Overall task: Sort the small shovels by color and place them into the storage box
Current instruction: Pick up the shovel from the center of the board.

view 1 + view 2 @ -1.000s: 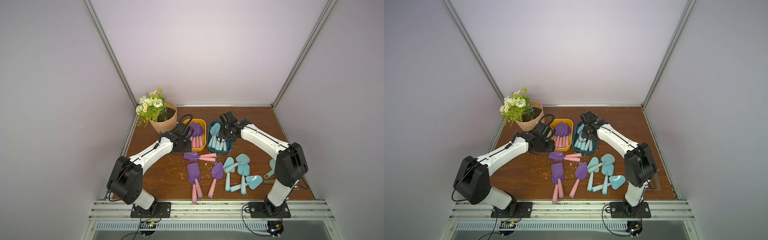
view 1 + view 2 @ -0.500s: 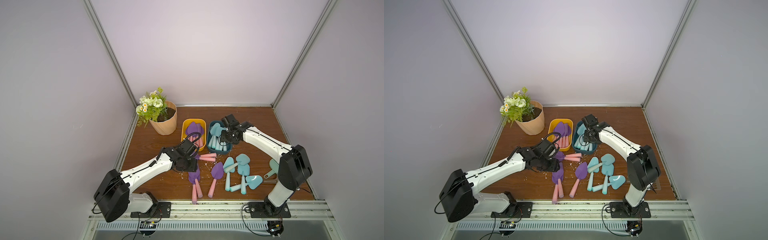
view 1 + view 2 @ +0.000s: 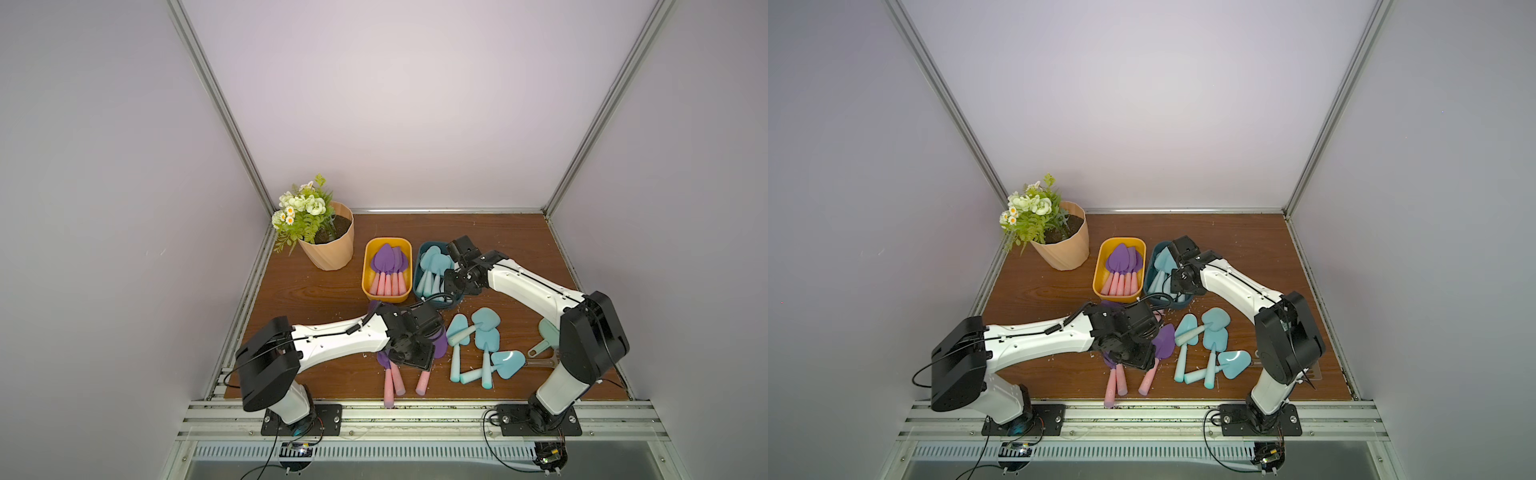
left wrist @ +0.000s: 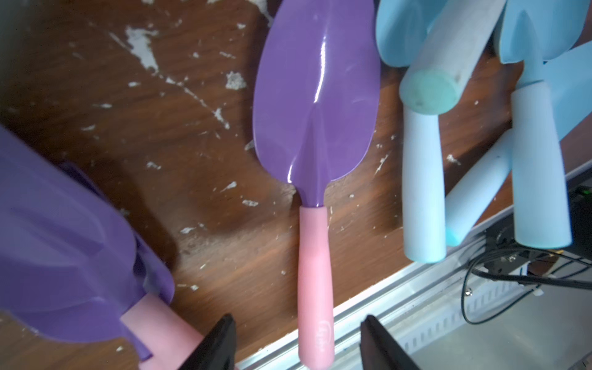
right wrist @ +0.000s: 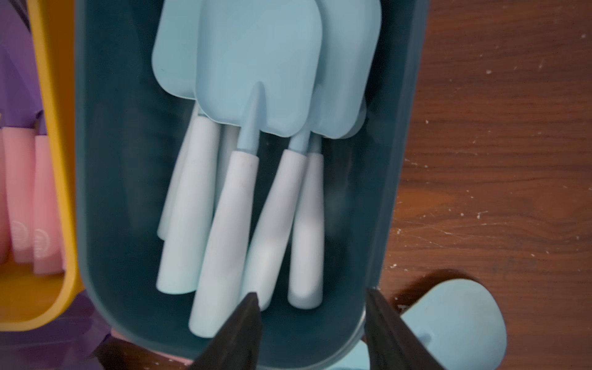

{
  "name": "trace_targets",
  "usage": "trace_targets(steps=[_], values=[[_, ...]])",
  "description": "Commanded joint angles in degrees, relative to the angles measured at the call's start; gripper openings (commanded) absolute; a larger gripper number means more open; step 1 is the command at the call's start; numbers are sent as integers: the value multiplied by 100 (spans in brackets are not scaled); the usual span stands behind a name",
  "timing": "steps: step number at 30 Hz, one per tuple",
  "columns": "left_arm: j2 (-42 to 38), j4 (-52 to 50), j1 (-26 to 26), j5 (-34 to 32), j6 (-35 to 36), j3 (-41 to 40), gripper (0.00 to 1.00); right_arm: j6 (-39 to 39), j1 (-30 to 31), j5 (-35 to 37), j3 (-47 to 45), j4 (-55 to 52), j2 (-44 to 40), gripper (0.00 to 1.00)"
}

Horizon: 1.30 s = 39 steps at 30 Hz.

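Purple shovels with pink handles fill the yellow storage box (image 3: 365,270), and blue shovels (image 5: 256,80) fill the teal storage box (image 5: 105,192) beside it. Loose purple shovels (image 3: 438,345) and several loose blue shovels (image 3: 484,345) lie near the table's front. My left gripper (image 4: 298,339) is open above one purple shovel (image 4: 315,112), its pink handle lying between the fingers, untouched. In both top views the left gripper (image 3: 411,359) hangs over the purple group. My right gripper (image 5: 312,320) is open and empty over the teal box's near end.
A flower pot (image 3: 328,245) stands at the back left. A pale green dustpan (image 3: 548,332) lies at the right, partly behind the right arm. White crumbs dot the wooden table (image 4: 160,144). The metal front rail (image 3: 415,409) runs just past the pink handle ends.
My left arm has swung from the yellow box forward to the loose purple shovels. The right gripper has shifted slightly toward the teal box's near end.
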Motion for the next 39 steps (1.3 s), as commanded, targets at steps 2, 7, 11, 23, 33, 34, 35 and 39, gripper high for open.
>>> trace_targets(steps=[2,7,11,23,33,34,35,39], values=[[383,-153,-218,-87,-150,227,64,-192,-209,-101,-107,-9,-549,57],[711,-146,-334,-89,-211,245,64,-236,-385,-114,-354,-3,-920,57],[903,-138,-475,-91,-234,255,60,-229,-504,-139,-535,42,-1132,57],[749,-93,-493,-314,-279,95,1,-115,-611,-182,-616,52,-1221,56],[-126,-1277,3,-1145,-48,1271,1,169,-628,-2,-617,107,-1179,56],[-247,-1303,178,-1174,18,1335,1,196,-626,8,-606,118,-1165,56],[-366,-1302,382,-1242,76,1375,1,220,-628,9,-579,120,-1142,56],[-594,-1298,1453,-1555,639,1570,1,253,-627,52,-418,76,-1043,56]])
